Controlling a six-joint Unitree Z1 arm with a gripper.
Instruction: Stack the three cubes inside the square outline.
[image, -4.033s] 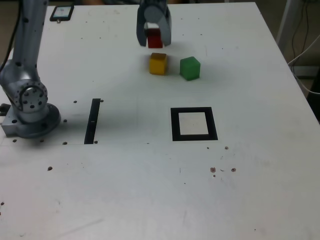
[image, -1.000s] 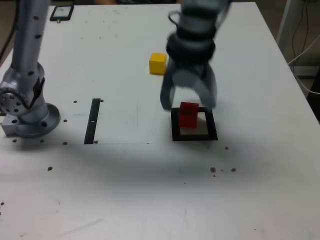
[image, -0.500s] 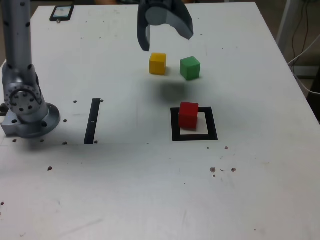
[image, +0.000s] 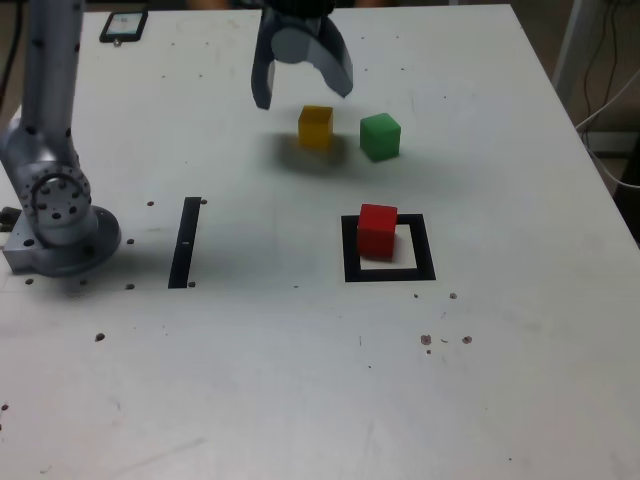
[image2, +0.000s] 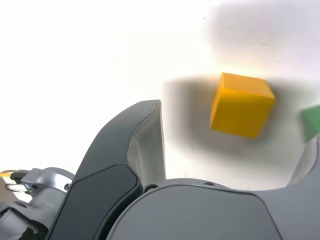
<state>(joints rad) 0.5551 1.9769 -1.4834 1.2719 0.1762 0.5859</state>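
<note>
hovering over the white table (image: 250, 360) with a widely spread claw (image: 304, 98), close to the yellow cube (image: 315, 128). in the exterior view, sitting just right of yellow: the green cube (image: 380, 137), separated by a small gap. resting nearer the front: the red cube (image: 377, 232), within the square outline (image: 425, 247), toward its left side. lying farther left, well apart from the outline: a thin black bar (image: 185, 243).

In the wrist view, your green cube (image2: 312, 121) was cut off at the right edge; the exterior view's top edge cropped your blurred arm (image: 300, 8).
</note>
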